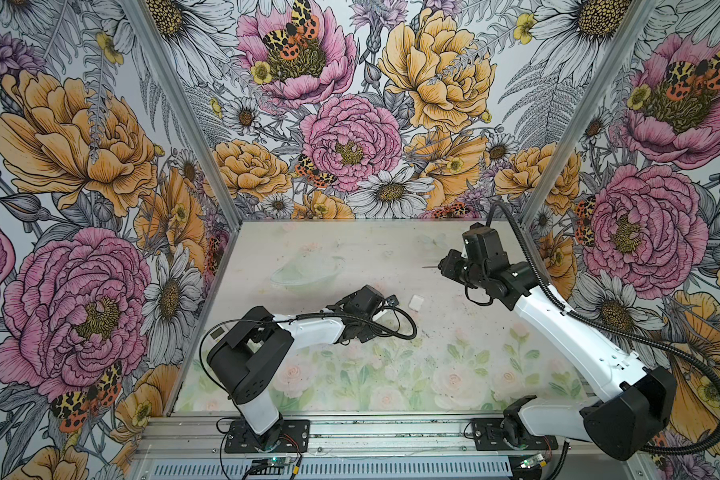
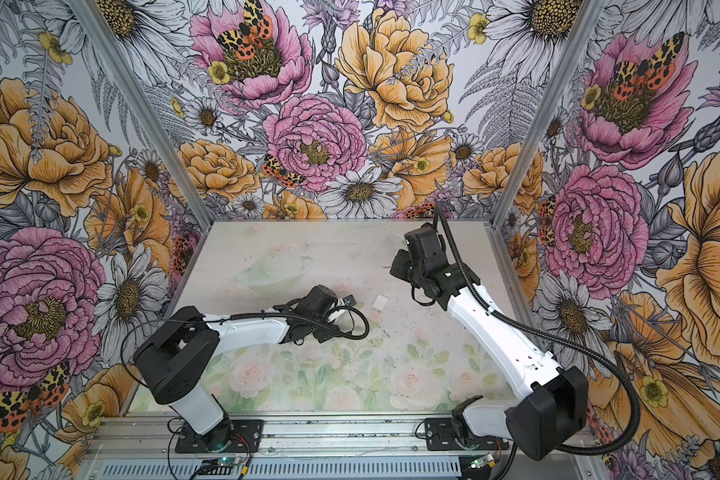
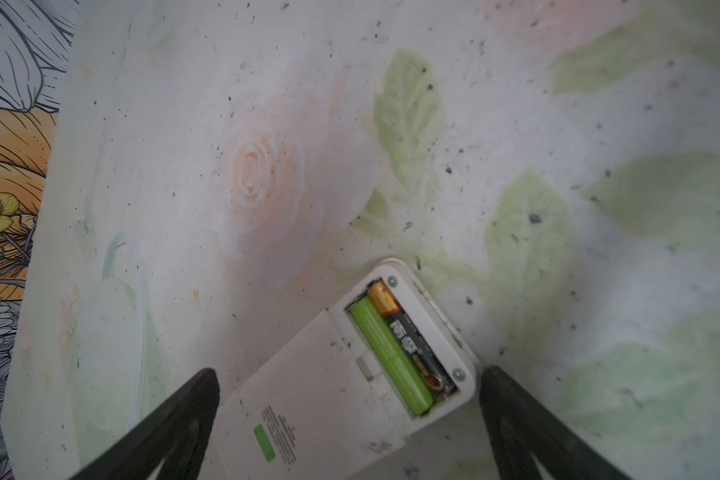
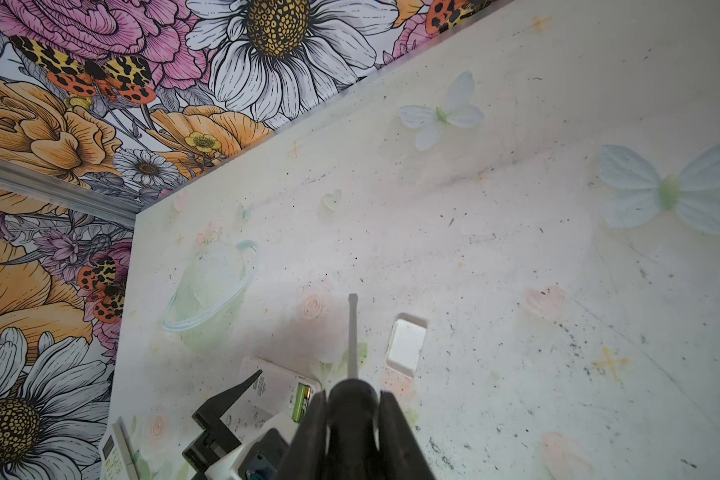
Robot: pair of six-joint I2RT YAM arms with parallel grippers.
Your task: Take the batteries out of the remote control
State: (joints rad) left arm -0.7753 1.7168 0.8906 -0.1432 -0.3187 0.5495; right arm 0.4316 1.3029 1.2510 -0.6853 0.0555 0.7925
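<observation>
Batteries, two seen, lay side by side in the open bay of the remote control (image 3: 329,399): a lime-green cell (image 3: 391,361) and a black gold-ended cell (image 3: 410,338), both smooth slim cylinders, the black one glossy with a printed label. The remote sat near the centre of the table (image 1: 454,374), back up; white hard plastic, scuffed, a screw at each outer bay corner. The left gripper (image 3: 348,372) hung over it, jaws spread wide to either side of the bay end, contact not discernible; likely posed to pin the casing. The right gripper (image 4: 352,401) stood raised at about 2 o'clock from the remote, jaws clamped on the black handle of a screwdriver (image 4: 352,332), its thin grey shaft pointing ahead, probably ready as a lever. The cover (image 4: 406,347), a thin white rounded rectangle, lay apart at 3 o'clock, leaving the bay clear. Table print was faded roses, gritty with dark flecks.
</observation>
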